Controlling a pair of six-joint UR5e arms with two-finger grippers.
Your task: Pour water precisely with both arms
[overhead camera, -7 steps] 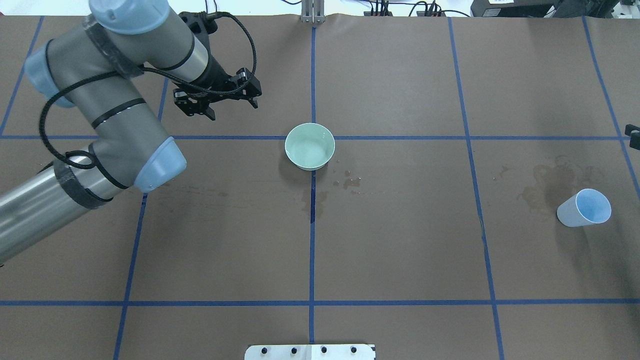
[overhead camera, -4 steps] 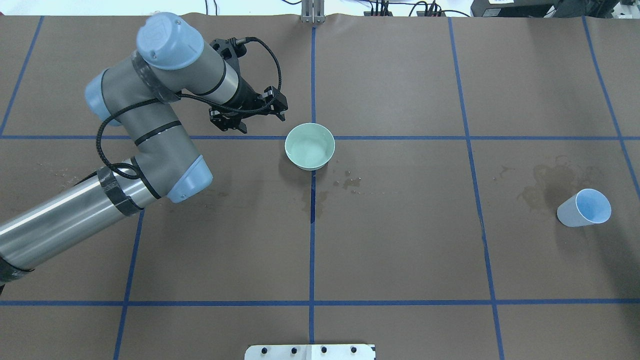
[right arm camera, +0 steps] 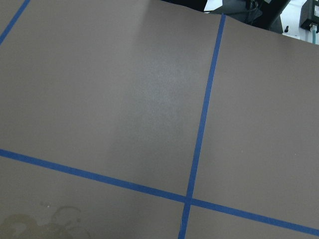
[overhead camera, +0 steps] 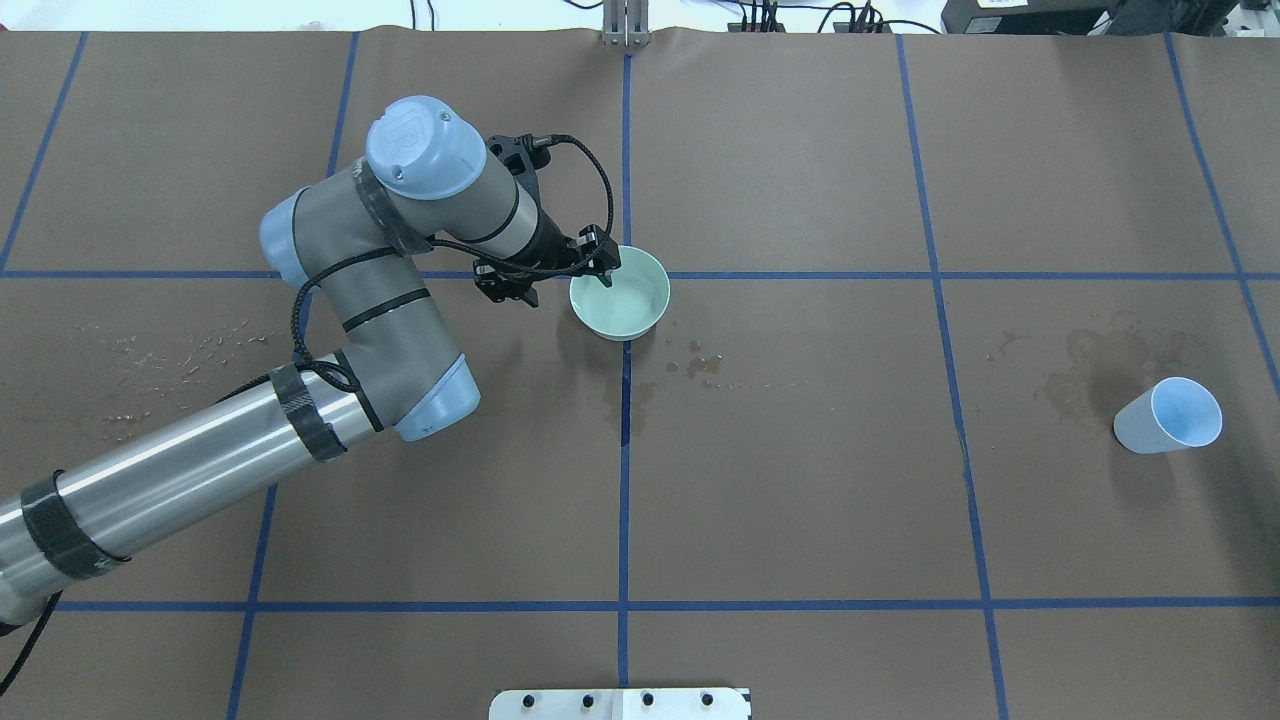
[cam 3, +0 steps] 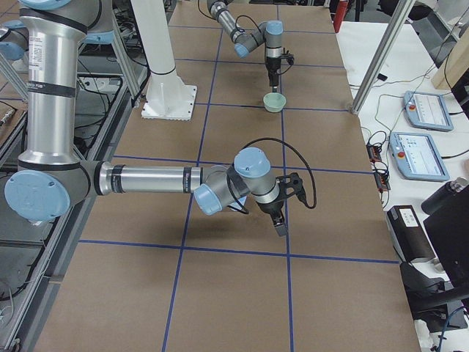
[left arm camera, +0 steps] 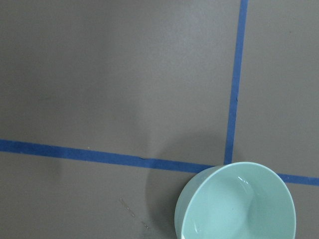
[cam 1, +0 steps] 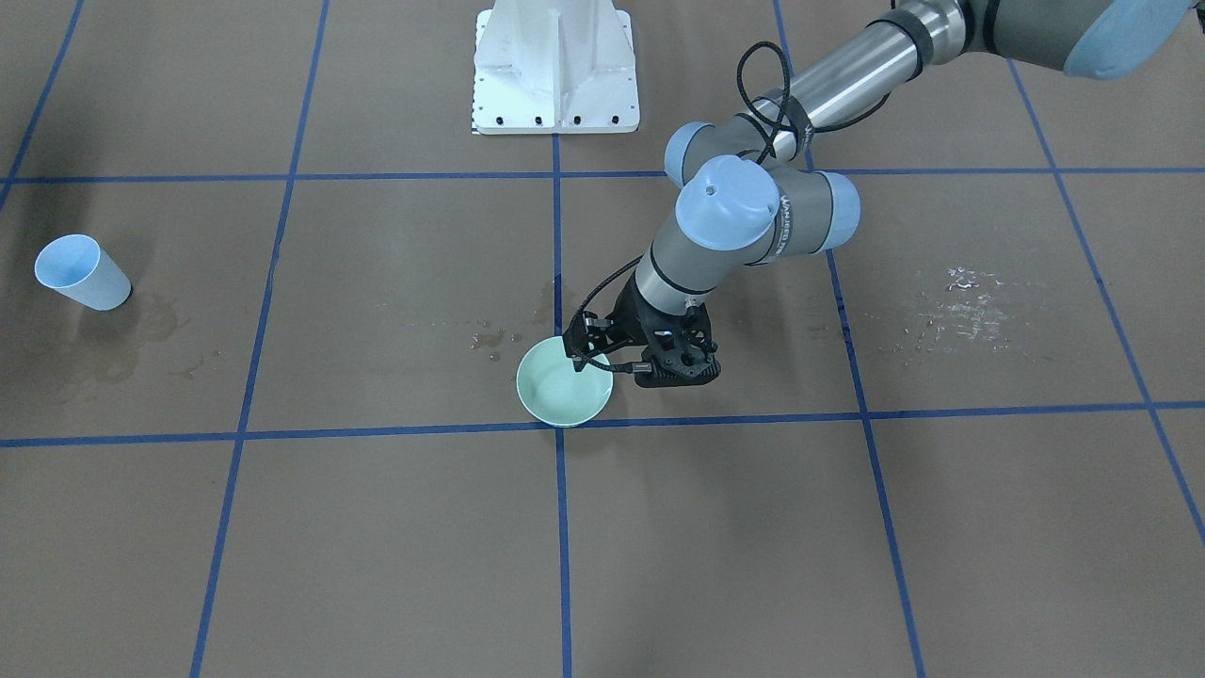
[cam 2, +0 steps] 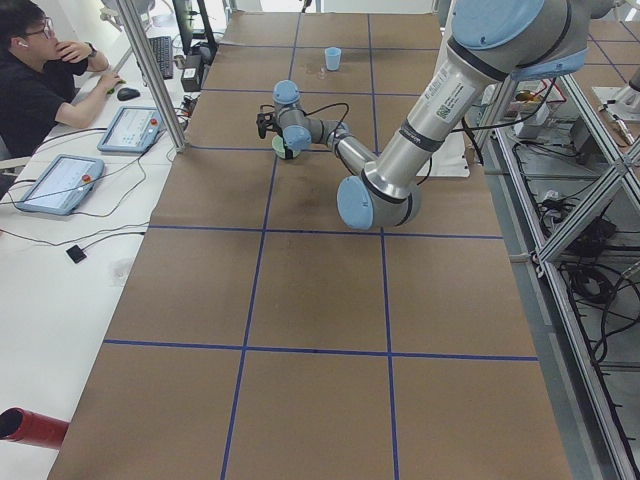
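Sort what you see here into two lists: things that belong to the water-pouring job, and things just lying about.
Belong to the job:
left gripper, open astride the rim of the green bowl; blue cup; right gripper, over bare table.

Just lying about:
damp stains; droplets; white pedestal; tablets on the side bench.

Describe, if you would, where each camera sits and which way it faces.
Front-facing: far side of the table, looking steeply down toward the pedestal; left arm shows.
Overhead: above the pedestal, forward and down; left tool at the bowl.
Exterior left: table's end, along it; left arm near.
Exterior right: opposite end; right arm and right tool near.
Left wrist: down onto the bowl; no tool visible.
Right wrist: down onto taped paper; no tool visible.
Front-facing and overhead share bowl and cup, mirrored.
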